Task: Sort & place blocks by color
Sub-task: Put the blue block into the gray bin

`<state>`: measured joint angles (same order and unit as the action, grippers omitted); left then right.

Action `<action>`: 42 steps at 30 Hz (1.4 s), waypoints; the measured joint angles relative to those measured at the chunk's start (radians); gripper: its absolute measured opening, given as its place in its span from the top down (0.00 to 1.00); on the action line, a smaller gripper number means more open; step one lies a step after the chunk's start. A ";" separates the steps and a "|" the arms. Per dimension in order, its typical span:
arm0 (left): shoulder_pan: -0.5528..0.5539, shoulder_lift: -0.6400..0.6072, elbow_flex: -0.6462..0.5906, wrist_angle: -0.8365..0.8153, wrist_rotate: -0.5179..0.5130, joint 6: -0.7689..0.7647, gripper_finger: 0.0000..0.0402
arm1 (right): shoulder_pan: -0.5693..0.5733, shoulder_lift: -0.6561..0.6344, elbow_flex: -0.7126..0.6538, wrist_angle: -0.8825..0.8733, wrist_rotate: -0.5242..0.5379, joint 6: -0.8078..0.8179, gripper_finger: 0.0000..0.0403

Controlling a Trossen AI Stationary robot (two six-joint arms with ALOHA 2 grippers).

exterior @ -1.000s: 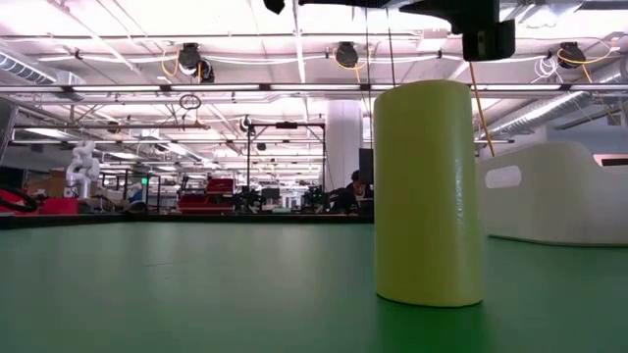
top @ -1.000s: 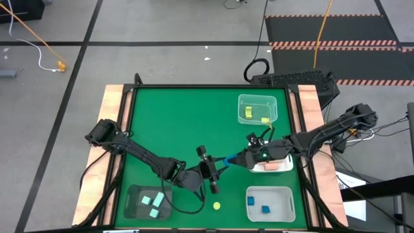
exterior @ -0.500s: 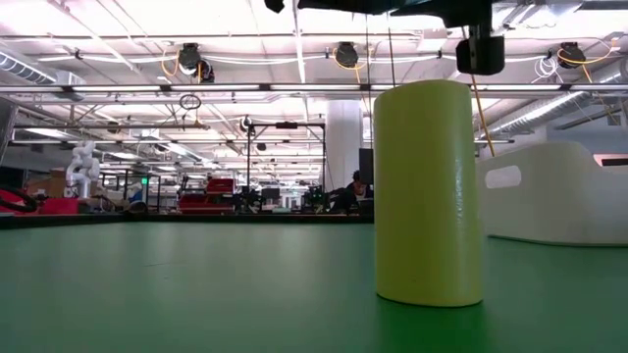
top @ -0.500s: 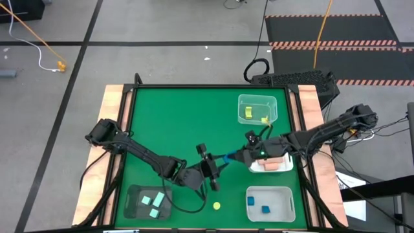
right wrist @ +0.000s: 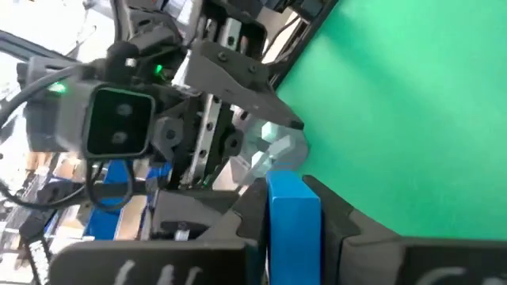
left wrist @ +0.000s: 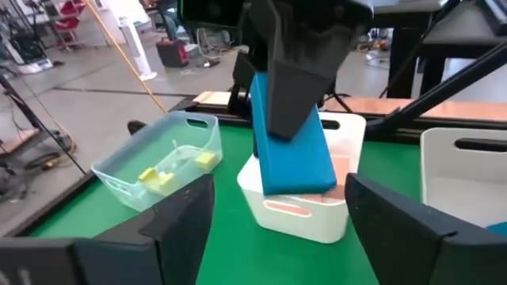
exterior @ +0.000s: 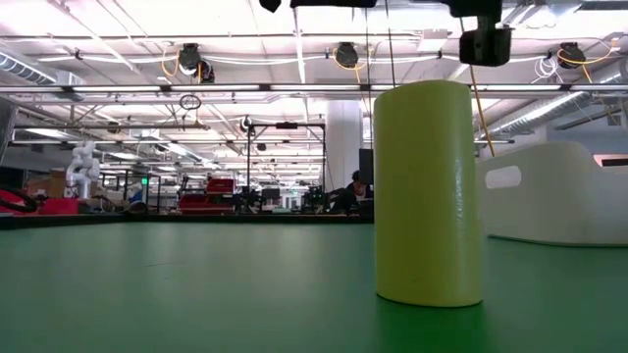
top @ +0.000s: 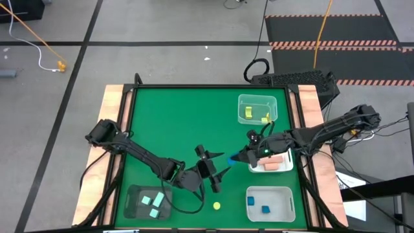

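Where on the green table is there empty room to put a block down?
The green mat is bare across its far-left part, left of the clear tray. It is crowded mid-table where the left gripper and right gripper meet, and along the right-side trays.

Looked through all four views and honestly there's no readable text anywhere, no labels, brand marks, numbers or signs that I can make out.
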<state>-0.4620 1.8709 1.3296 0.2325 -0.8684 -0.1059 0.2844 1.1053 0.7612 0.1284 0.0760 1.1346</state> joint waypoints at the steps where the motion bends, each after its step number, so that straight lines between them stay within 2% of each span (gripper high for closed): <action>1: -0.005 0.000 0.000 0.000 0.000 -0.012 0.29 | 0.000 -0.014 0.000 -0.018 -0.002 0.001 0.91; 7: -0.039 0.000 0.000 -0.042 -0.001 -0.112 0.27 | 0.023 -0.116 0.000 -0.211 -0.004 0.028 0.91; 11: -0.067 0.000 0.000 -0.131 0.024 -0.231 0.26 | 0.078 -0.153 0.000 -0.268 -0.077 0.094 0.91; 13: -0.081 0.000 0.000 -0.196 0.084 -0.313 0.26 | 0.119 -0.155 0.000 -0.272 -0.122 0.116 0.91; 18: -0.104 0.004 0.000 -0.306 0.368 -0.490 0.26 | 0.230 -0.141 0.000 -0.312 -0.244 0.128 0.91; 21: -0.125 0.023 0.000 -0.321 0.443 -0.544 0.26 | 0.306 -0.115 0.000 -0.364 -0.264 0.173 0.91; 30: -0.176 0.076 0.000 -0.314 0.453 -0.558 0.26 | 0.464 0.013 -0.001 -0.388 -0.264 0.215 0.87; 42: -0.178 0.093 -0.001 -0.313 0.450 -0.571 0.26 | 0.510 0.107 -0.001 -0.388 -0.254 0.205 0.87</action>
<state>-0.6399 1.9644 1.3289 -0.0807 -0.4179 -0.6766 0.7940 1.2125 0.7601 -0.2600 -0.1782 1.3397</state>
